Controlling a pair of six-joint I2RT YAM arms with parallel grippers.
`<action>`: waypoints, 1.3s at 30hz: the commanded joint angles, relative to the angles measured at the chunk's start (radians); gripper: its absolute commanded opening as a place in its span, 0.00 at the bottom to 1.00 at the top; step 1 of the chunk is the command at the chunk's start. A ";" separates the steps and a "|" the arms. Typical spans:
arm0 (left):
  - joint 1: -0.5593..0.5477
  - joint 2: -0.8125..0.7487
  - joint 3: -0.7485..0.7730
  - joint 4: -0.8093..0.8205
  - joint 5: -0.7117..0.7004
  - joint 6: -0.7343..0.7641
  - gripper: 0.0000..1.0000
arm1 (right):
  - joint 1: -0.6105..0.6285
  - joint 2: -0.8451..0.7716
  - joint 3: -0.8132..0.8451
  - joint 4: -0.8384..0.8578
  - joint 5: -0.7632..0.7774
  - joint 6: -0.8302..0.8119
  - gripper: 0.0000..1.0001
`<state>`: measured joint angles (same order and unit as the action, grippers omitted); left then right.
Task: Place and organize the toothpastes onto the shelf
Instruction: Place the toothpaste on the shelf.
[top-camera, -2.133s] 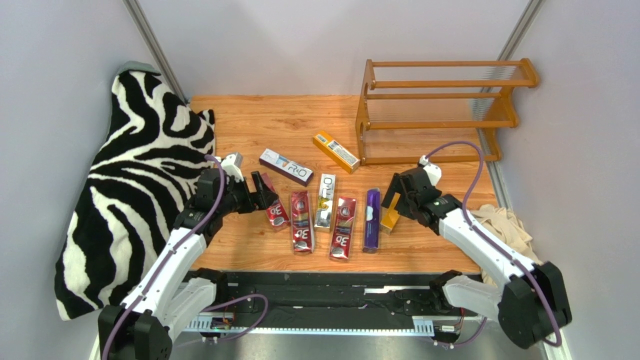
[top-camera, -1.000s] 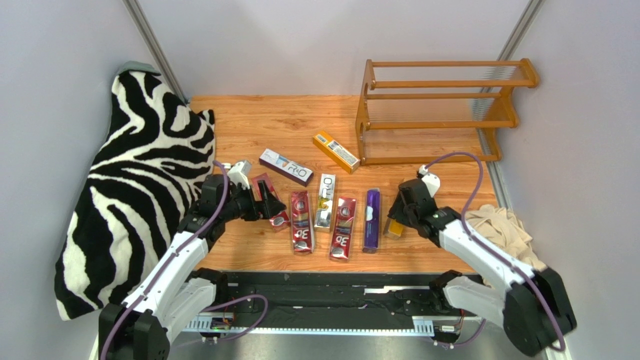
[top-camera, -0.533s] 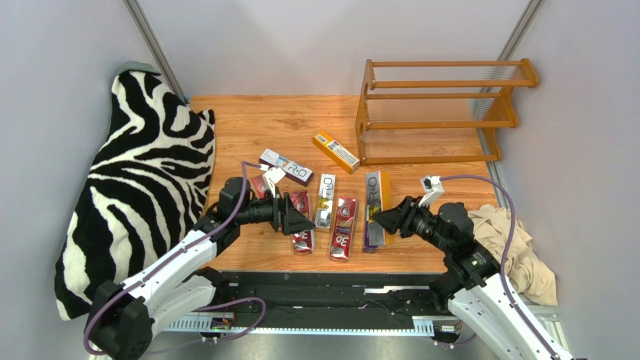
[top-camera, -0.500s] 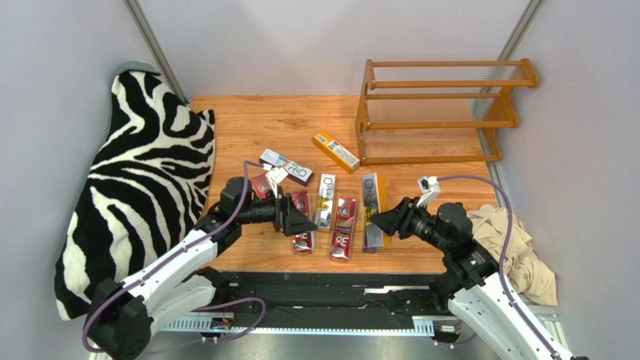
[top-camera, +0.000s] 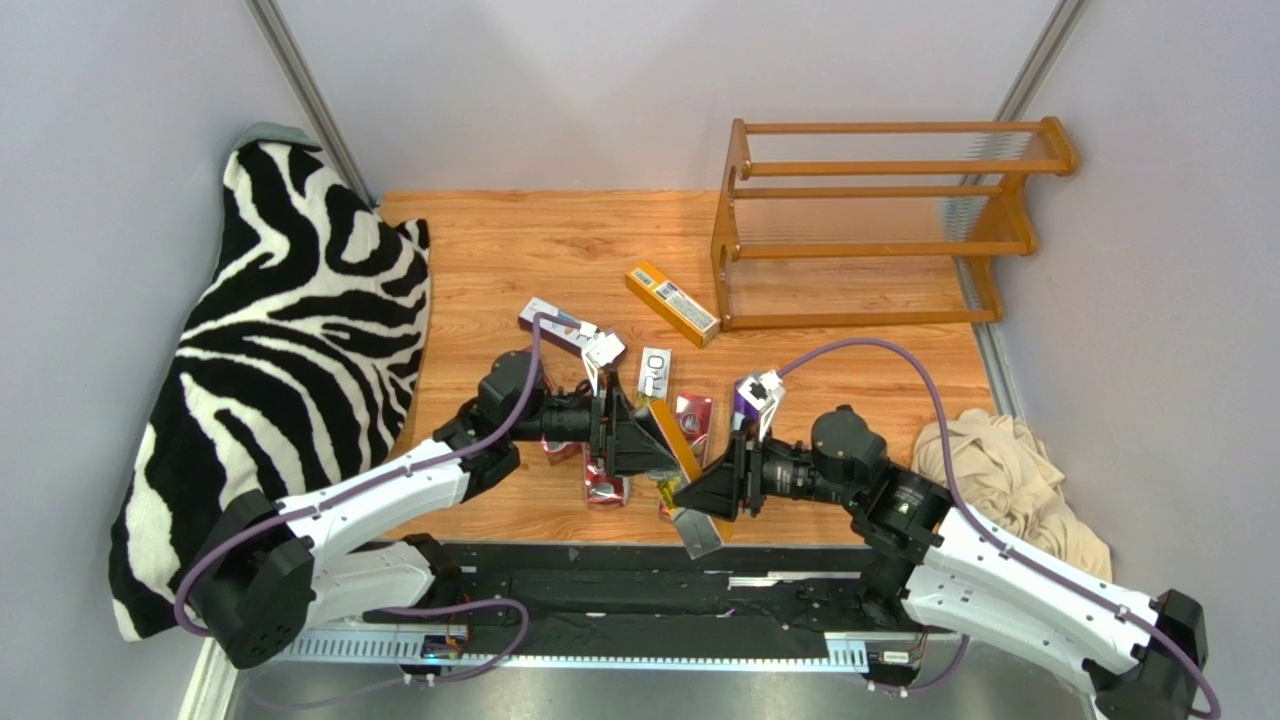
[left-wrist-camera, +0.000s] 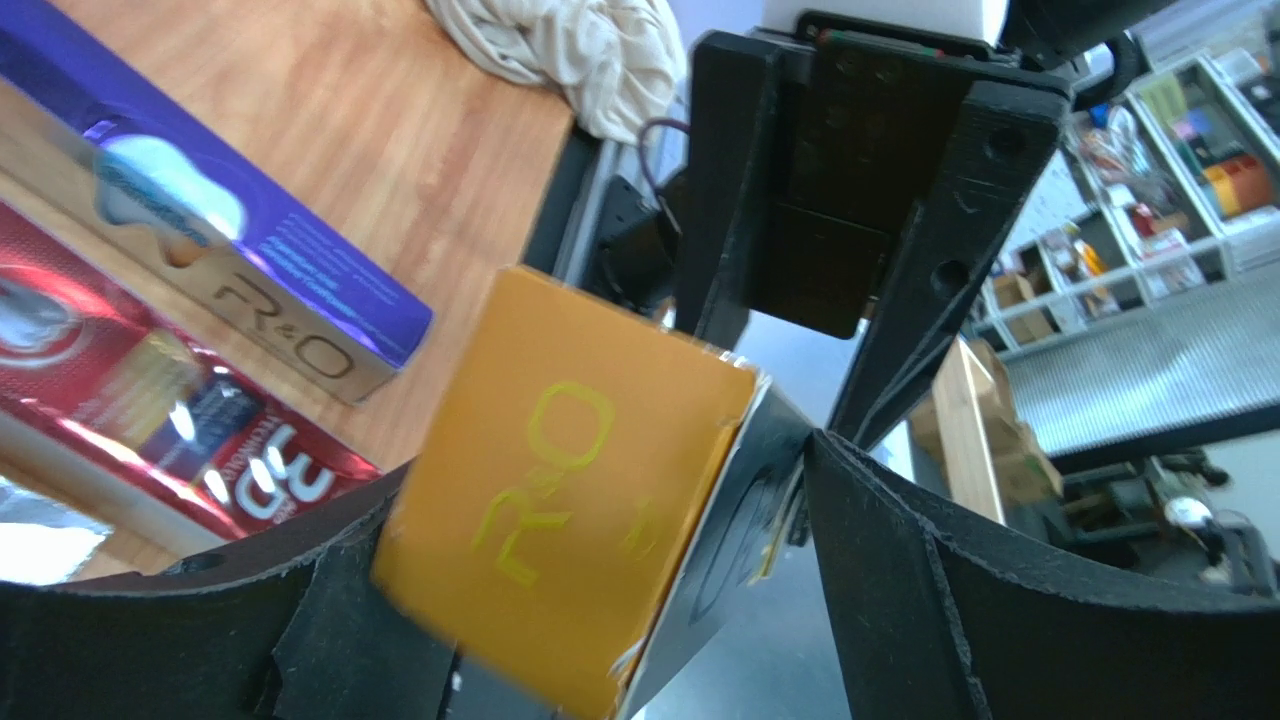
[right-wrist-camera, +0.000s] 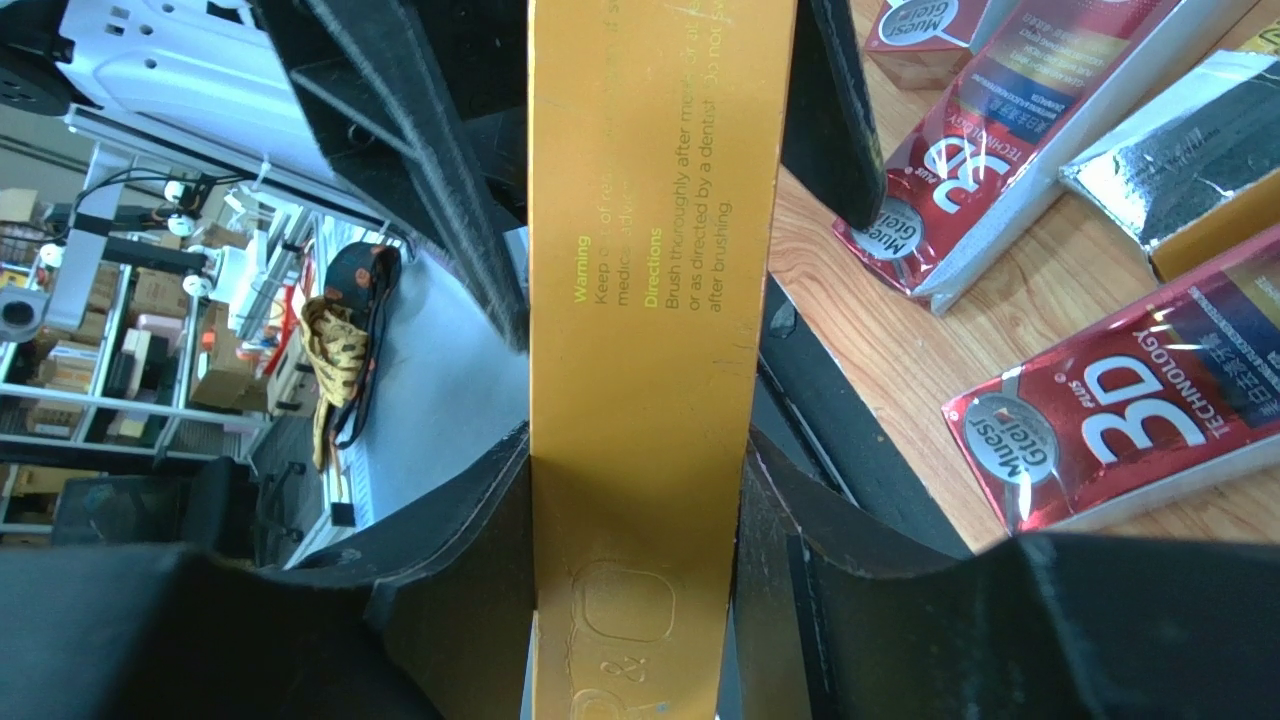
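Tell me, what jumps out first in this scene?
At the near middle, the right claw grips an orange-yellow carton whose other end sits inside the open left claw. A zebra-striped blanket drapes the left side, and a wooden shelf stands at the far right.

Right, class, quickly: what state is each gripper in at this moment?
Left gripper: open, jaws either side of the orange carton end, a gap on one side.
Right gripper: shut on the orange carton.

The near bench (top-camera: 511, 248) is blocked by cartons (top-camera: 655, 371), the left pincer (top-camera: 663, 452) and right pincer (top-camera: 691, 494); room is left before the shelf (top-camera: 872, 168).
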<state>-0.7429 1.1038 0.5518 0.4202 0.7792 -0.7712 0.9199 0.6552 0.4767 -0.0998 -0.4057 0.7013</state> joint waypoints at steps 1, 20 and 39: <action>-0.027 0.002 0.037 0.104 -0.032 -0.005 0.81 | 0.054 0.040 0.074 0.146 0.039 -0.022 0.31; -0.039 -0.045 0.028 0.155 -0.093 -0.062 0.41 | 0.059 -0.055 0.085 0.055 0.203 -0.042 0.68; -0.023 -0.004 0.224 0.365 -0.227 -0.282 0.41 | 0.059 -0.511 -0.029 -0.068 0.498 0.001 0.89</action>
<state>-0.7704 1.0599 0.6868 0.6155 0.5297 -0.9604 0.9783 0.1528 0.4740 -0.1776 0.0650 0.6884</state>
